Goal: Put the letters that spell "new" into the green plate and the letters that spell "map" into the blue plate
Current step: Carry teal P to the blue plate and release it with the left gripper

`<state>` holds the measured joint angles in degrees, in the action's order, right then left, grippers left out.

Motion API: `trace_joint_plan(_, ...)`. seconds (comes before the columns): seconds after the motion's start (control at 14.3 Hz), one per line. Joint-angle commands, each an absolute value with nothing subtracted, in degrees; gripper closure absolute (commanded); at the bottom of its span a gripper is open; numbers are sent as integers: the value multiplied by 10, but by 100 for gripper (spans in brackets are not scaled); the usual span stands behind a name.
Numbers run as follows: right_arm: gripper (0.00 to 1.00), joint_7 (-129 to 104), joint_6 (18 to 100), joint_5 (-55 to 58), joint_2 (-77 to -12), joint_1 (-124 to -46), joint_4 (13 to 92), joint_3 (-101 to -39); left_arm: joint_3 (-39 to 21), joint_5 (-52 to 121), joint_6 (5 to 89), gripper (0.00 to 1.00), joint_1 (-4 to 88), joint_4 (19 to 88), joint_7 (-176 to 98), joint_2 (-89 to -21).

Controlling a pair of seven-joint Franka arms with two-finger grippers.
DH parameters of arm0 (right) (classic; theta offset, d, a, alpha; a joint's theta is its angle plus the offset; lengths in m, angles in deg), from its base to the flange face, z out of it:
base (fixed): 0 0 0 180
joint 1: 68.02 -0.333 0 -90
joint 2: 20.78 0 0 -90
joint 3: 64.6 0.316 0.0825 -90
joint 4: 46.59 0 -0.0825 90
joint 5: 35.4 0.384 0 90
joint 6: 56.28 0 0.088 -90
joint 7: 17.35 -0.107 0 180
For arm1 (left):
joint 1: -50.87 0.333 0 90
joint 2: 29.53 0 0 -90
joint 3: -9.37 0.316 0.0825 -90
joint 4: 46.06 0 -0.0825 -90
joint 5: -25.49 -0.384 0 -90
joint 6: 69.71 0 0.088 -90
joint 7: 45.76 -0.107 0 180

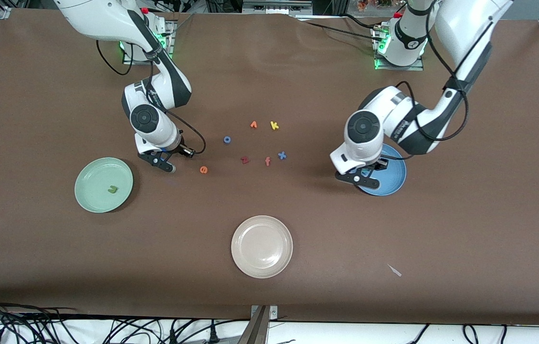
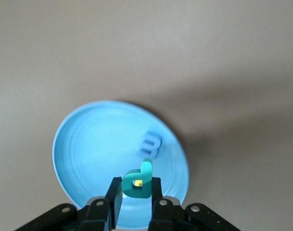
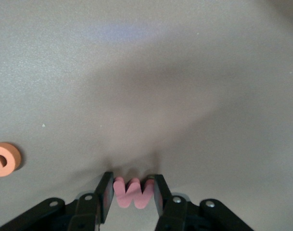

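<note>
My left gripper [image 1: 362, 180] hangs over the blue plate [image 1: 393, 179], shut on the teal p [image 2: 139, 185], which stands upright between the jaws [image 2: 135, 185]. A speck of yellow shows through the p's loop; what it is I cannot tell. The blue m [image 2: 151, 144] lies in the blue plate [image 2: 88, 144]. My right gripper [image 1: 166, 165] is down at the table beside the green plate [image 1: 92, 191], and both fingers press on the salmon w [image 3: 134, 192]. The orange e [image 1: 203, 169] lies on the cloth close by. The green n [image 1: 112, 189] rests in the green plate.
Mid-table lie a blue o [image 1: 227, 139], an orange letter [image 1: 253, 124], a yellow k [image 1: 274, 125], a dark red z [image 1: 244, 160], an orange-red f [image 1: 267, 161] and a blue x [image 1: 281, 155]. A beige plate [image 1: 262, 246] sits nearer the front camera.
</note>
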<state>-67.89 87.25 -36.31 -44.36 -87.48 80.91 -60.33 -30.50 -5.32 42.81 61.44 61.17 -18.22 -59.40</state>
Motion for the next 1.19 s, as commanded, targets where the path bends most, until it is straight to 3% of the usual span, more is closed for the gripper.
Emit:
trace_joint_plan(0.0,60,-672,907,-369,-454,-878,821,-604,-362,-40,479,92,706,688,-200,-575)
trace_joint_plan(0.21,60,-672,910,-369,-459,-878,821,-604,-360,-44,567,83,711,733,-194,-586)
trace_joint_plan(0.28,60,-671,908,-369,-459,-878,820,-604,-360,-46,571,76,710,733,-191,-591)
trace_joint_plan(0.35,60,-666,906,-369,-459,-878,819,-604,-360,-47,571,49,710,733,-190,-592)
trace_joint_plan(0.42,61,-655,901,-368,-458,-878,816,-604,-359,-47,571,6,711,731,-191,-592)
trace_joint_plan(0.49,61,-649,895,-368,-456,-878,814,-605,-358,-47,568,0,713,727,-198,-591)
trace_joint_plan(0.77,61,-647,881,-368,-451,-878,804,-605,-365,-39,528,0,719,691,-197,-565)
trace_joint_plan(1.12,61,-647,857,-368,-445,-878,795,-605,-401,6,282,0,717,503,-197,-560)
